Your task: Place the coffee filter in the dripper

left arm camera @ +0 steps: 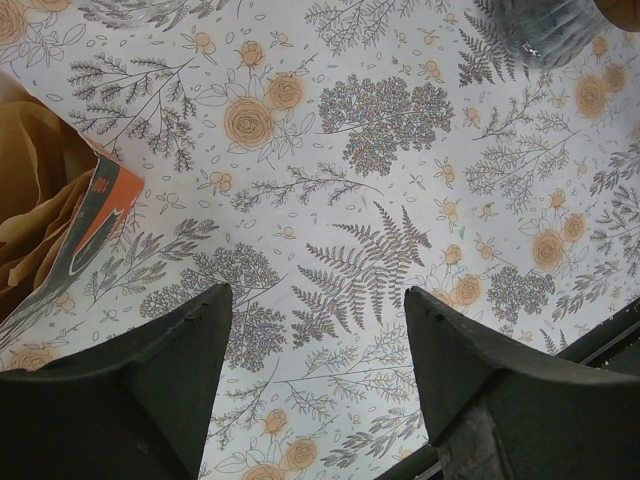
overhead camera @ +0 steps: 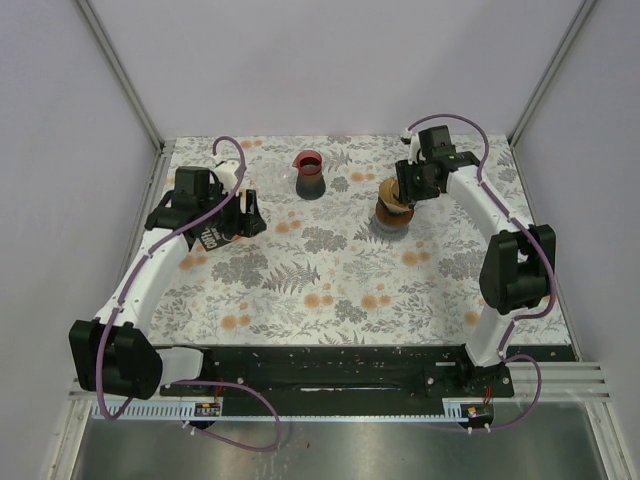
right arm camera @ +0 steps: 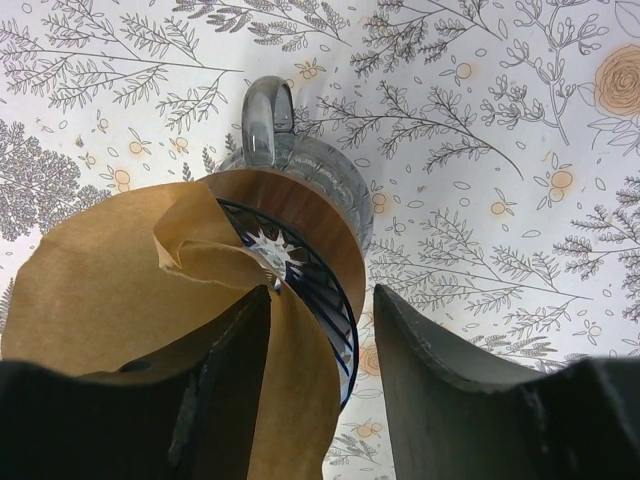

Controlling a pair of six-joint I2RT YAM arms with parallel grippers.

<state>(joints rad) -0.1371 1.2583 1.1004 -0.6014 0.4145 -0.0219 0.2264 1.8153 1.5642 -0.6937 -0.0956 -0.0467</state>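
There is one dripper (right arm camera: 310,270) on one glass server (right arm camera: 330,175) with one brown filter (right arm camera: 90,290) under the right claw (right arm camera: 322,295), one orange filter pack (left arm camera: 100,205), perhaps holding several sheets, left of the left claw (left arm camera: 316,292), and one red-rimmed cup (overhead camera: 309,178) between the claws.

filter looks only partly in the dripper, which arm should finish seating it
Right. Its gripper hangs directly over the dripper, open, with the brown filter lying lopsided against its fingers. The left gripper is open over the cloth beside the filter box, well away from the dripper.

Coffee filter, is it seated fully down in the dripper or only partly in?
Only partly in: the coffee filter lies crumpled across one side of the dripper, whose dark ribs show bare on the other.
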